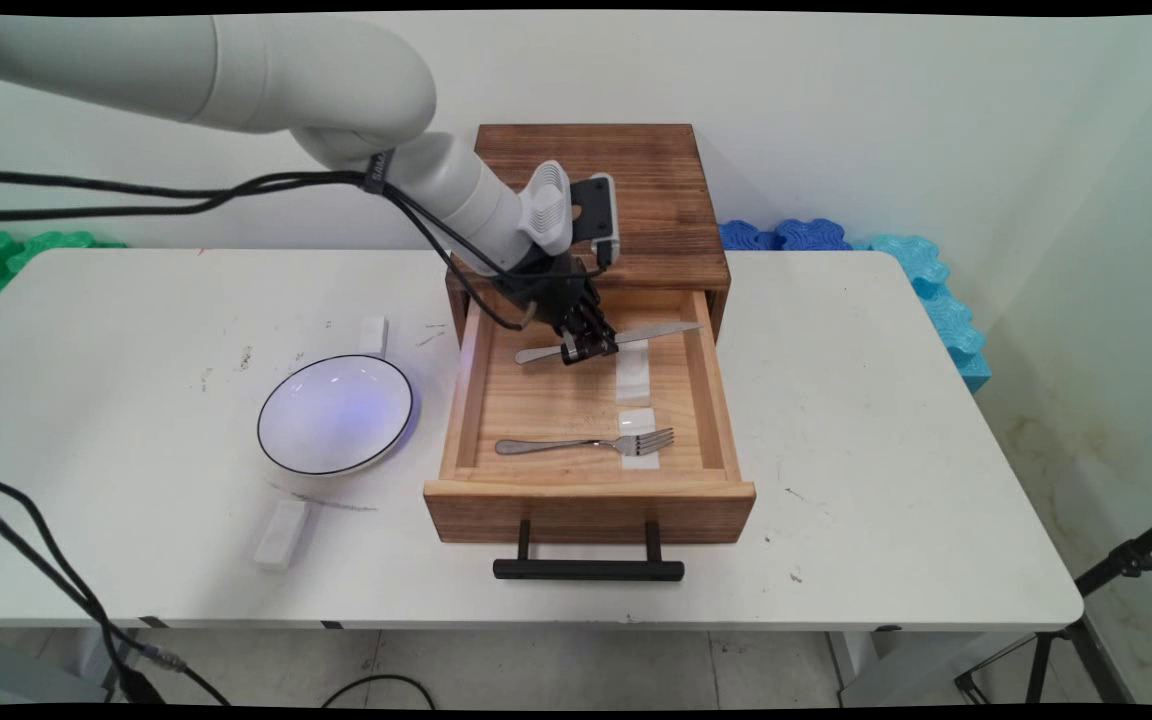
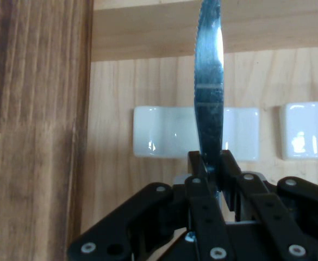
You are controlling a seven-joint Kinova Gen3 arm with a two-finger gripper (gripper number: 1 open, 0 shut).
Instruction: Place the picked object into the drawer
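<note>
Black two-finger end effector (image 1: 588, 346) pinching a silver table knife (image 1: 608, 341) near its middle, over the rear of the open light-wood drawer (image 1: 586, 497); a silver fork (image 1: 586, 442) lies toward the drawer's front. A black-rimmed white bowl (image 1: 336, 413) stands on the white desk (image 1: 886, 450) beside the drawer.

In the hand view the knife (image 2: 209, 81) runs off the top edge at 12 o'clock, so its tip is cut off, and its lower end disappears between the gripper (image 2: 209, 163) fingers. The white rest (image 2: 164, 138) behind it is split by the blade, and a second white rest (image 2: 306, 130) is cut by the 3 o'clock edge. In the main view the gripper (image 1: 588, 346) covers the knife's (image 1: 656, 331) middle, and the box (image 1: 636, 190) behind is partly hidden by the arm.
</note>
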